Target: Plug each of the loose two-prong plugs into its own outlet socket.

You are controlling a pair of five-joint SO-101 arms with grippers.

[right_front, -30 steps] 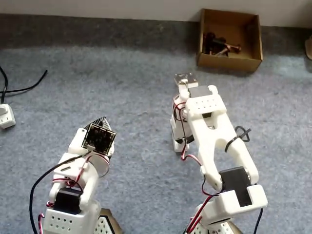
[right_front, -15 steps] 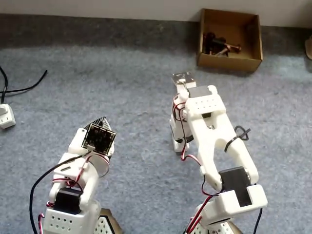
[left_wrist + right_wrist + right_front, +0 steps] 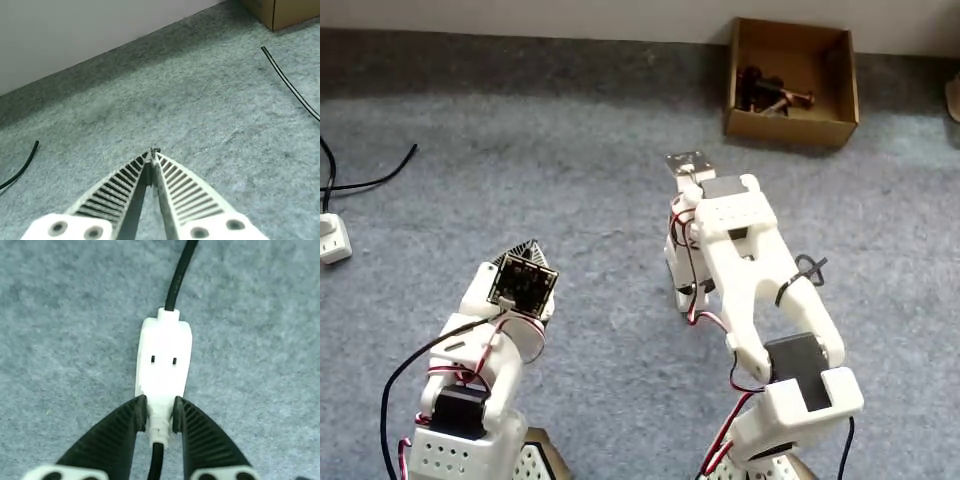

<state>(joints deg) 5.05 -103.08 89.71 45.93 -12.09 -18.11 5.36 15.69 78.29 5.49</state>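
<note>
In the right wrist view a white outlet socket (image 3: 165, 360) with two slots lies on the grey carpet, a black cord leaving its far end. My right gripper (image 3: 159, 409) is opening around a small white plug (image 3: 159, 426) that butts against the socket's near end, with no prongs showing. The plug's black cord (image 3: 156, 460) runs back between the fingers. In the high view the right arm (image 3: 750, 260) stands mid-carpet and covers that socket. My left gripper (image 3: 152, 152) is shut on nothing and hovers over bare carpet. Another white socket (image 3: 332, 240) lies at the far left edge.
A cardboard box (image 3: 790, 80) holding brown parts sits at the back right by the wall. Loose black cords (image 3: 290, 85) lie on the carpet; one (image 3: 380, 175) runs to the socket at the far left. The left arm (image 3: 495, 340) is at the front left.
The right arm has shifted slightly to the left in the high view. The left arm has not moved.
</note>
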